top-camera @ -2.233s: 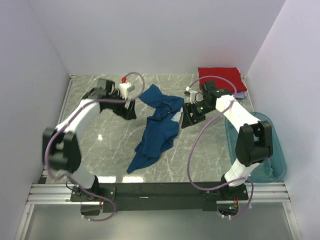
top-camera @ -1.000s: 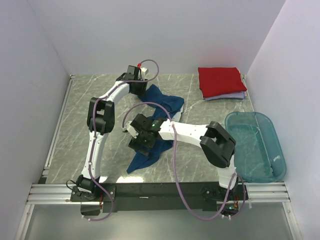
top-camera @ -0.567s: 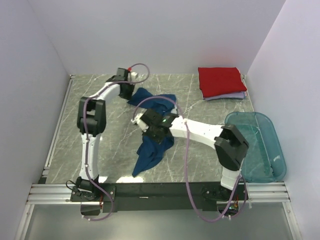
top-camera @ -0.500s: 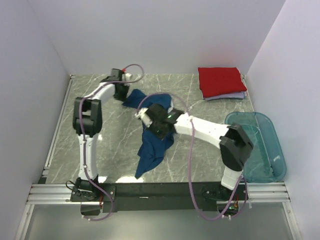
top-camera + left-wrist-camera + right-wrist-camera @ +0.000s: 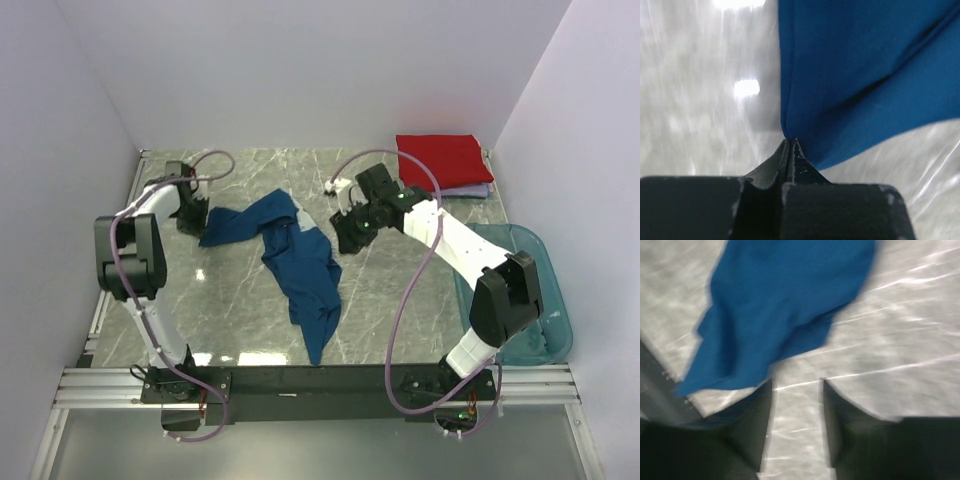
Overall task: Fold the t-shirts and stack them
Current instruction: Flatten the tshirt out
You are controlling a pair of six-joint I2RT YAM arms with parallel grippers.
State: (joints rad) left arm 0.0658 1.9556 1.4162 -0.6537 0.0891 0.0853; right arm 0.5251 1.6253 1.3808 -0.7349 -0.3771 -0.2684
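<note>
We log the dark blue t-shirt (image 5: 300, 262) rumpled left of the red t-shirt (image 5: 440, 160), left gripper (image 5: 790, 144) pinching its farthest edge, right gripper (image 5: 797, 390) agape and empty between them; we'd next grab the opposite hem and tension evenly.

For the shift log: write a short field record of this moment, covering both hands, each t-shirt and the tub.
left hand: shut on an edge of the blue t-shirt, far left
right hand: open, empty, just right of that shirt
blue t-shirt: unfolded, sprawled mid-table
red t-shirt: folded, atop the lavender t-shirt, far right corner
tub: near right, partly under the right arm
</note>
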